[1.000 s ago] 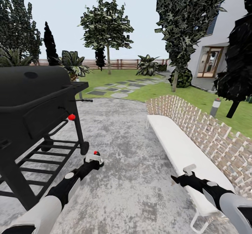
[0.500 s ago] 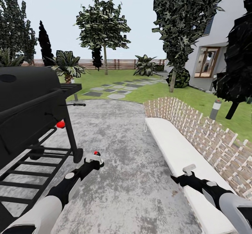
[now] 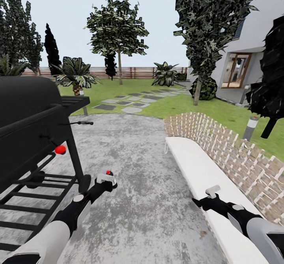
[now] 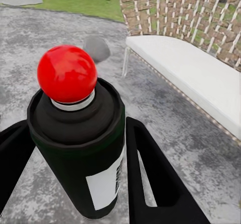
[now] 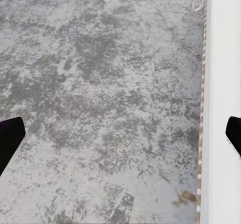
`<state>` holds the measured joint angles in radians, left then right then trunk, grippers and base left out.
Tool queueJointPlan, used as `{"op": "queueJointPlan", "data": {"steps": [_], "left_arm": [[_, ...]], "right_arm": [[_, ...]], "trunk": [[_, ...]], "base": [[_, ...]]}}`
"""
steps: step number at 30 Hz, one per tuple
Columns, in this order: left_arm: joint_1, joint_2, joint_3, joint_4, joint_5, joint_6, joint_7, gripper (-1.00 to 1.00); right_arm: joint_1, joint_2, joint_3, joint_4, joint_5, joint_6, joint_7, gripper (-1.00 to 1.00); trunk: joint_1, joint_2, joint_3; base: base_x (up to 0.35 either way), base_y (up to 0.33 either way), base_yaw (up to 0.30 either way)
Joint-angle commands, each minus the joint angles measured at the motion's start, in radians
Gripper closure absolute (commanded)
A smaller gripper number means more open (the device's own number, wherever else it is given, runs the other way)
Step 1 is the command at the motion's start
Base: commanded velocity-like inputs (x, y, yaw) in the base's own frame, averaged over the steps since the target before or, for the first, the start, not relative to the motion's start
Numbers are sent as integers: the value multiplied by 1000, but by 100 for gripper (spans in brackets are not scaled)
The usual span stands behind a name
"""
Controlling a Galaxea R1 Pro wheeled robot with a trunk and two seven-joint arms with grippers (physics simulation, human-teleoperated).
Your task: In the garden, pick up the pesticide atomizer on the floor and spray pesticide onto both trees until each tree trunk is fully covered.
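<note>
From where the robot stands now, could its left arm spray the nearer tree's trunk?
Probably not yet. The left end effector holds the atomizer, but the nearer trunk stands far off on the lawn, beyond the paving and the bench's woven back.

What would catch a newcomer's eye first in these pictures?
Probably the black barbecue grill looming at the left of the head view, beside the grey paved patio. Next, the red-capped pesticide atomizer clamped in the left gripper, and the white bench with its woven back.
</note>
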<state>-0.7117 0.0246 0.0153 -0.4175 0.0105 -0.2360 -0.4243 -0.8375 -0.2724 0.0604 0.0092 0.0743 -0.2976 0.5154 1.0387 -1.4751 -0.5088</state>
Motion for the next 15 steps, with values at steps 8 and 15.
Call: {"op": "queueJointPlan", "data": {"steps": [8,15], "left_arm": [[0,0,0,0,1,0,0,100],[0,0,2,-6,2,0,0,100]], "right_arm": [[0,2,-1,0,1,0,0,-100],[0,1,-2,-4,-3,0,-3,-100]], "trunk": [[0,0,0],[0,0,0]], "base": [[344,0,12],[344,0,0]]}}
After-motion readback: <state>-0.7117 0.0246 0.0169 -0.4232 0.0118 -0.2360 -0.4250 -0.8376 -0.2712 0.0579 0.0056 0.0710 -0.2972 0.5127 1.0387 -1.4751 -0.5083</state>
